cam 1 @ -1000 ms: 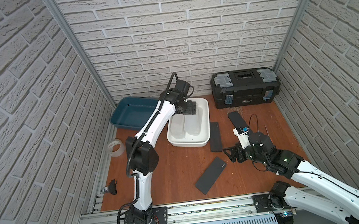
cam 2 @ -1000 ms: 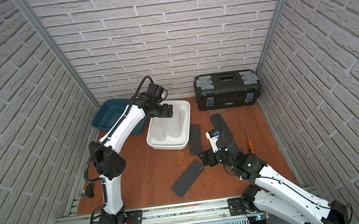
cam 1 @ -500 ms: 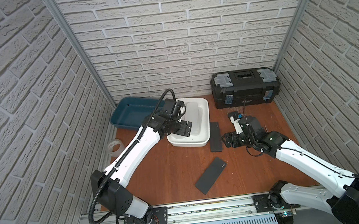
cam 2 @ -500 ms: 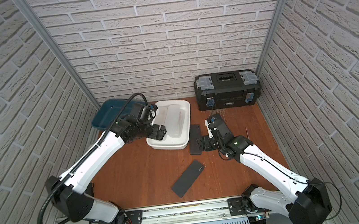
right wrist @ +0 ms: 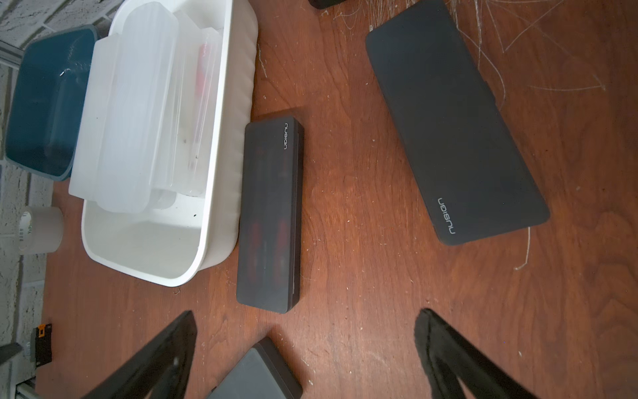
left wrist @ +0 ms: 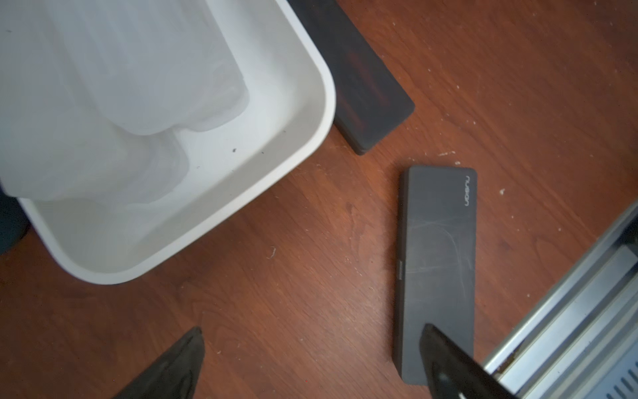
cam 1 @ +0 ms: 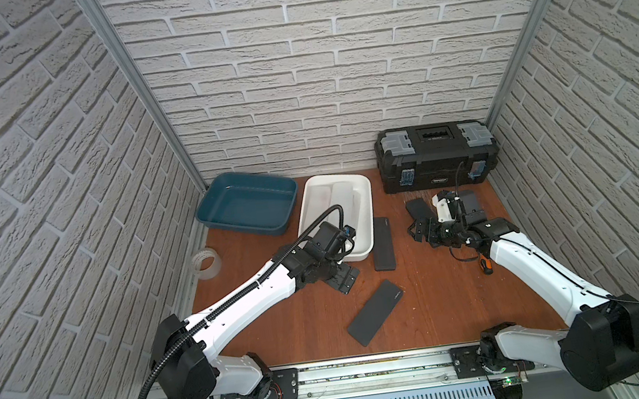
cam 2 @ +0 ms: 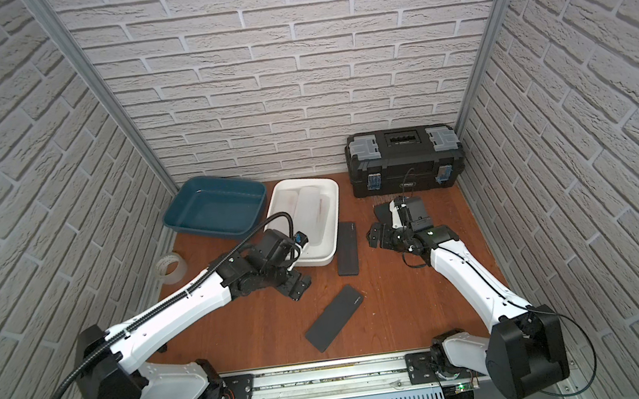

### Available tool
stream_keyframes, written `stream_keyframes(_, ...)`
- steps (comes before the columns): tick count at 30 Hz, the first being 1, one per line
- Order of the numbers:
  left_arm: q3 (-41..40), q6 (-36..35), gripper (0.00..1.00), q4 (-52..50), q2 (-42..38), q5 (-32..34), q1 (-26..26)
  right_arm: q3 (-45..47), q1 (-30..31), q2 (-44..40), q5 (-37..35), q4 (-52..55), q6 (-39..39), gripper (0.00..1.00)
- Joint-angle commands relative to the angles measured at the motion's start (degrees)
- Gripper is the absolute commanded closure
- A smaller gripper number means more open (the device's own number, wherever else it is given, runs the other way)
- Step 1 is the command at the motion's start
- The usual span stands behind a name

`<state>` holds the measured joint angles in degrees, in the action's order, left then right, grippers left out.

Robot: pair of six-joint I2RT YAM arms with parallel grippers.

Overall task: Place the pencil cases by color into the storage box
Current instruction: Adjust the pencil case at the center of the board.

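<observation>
1. Walls (cam 1: 312,63): white brick-pattern panels on three sides.
2. Rail (cam 1: 373,369): aluminium, along the front edge.
3. Tabletop (cam 1: 429,312): reddish-brown wood, scuffed and flecked.
4. White bin (cam 1: 368,202): at the back, holding the frosted white pencil cases (cam 1: 341,202), which overlap.
5. Teal bin (cam 1: 247,208): just beside the white bin.
6. Bin-side black case (cam 1: 383,243): flat, just beside the white bin.
7. Middle black case (cam 1: 375,312): flat, askew, toward the front.
8. Back black case (right wrist: 455,127): flat, near the toolbox (cam 1: 436,156).
9. Tape roll (cam 1: 206,263): by the left wall.
10. Left gripper (cam 1: 344,282): fingers spread, holding nothing, by the white bin's front corner.
11. Right gripper (right wrist: 305,314): fingers spread, holding nothing, above the tabletop.
</observation>
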<state>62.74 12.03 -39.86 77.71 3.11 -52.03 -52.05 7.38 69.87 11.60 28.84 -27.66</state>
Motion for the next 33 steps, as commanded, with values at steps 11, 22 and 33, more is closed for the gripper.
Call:
stream_keyframes(11, -6.3, 5.8, 0.02, 16.1, 5.5, 1.9, -11.5, -1.3, -2.8, 5.2, 5.5, -6.7, -0.9, 0.01)
stream_keyframes(22, -1.9, 8.8, 0.02, 15.8, 15.3, 6.3, -16.6, -0.1, -2.8, 3.7, 5.0, -6.5, 0.7, 0.01)
stream_keyframes(33, 0.9, 10.5, 0.02, 15.1, 20.6, 4.0, -17.8, 2.0, -2.8, 3.3, 5.6, -8.1, 0.5, 0.01)
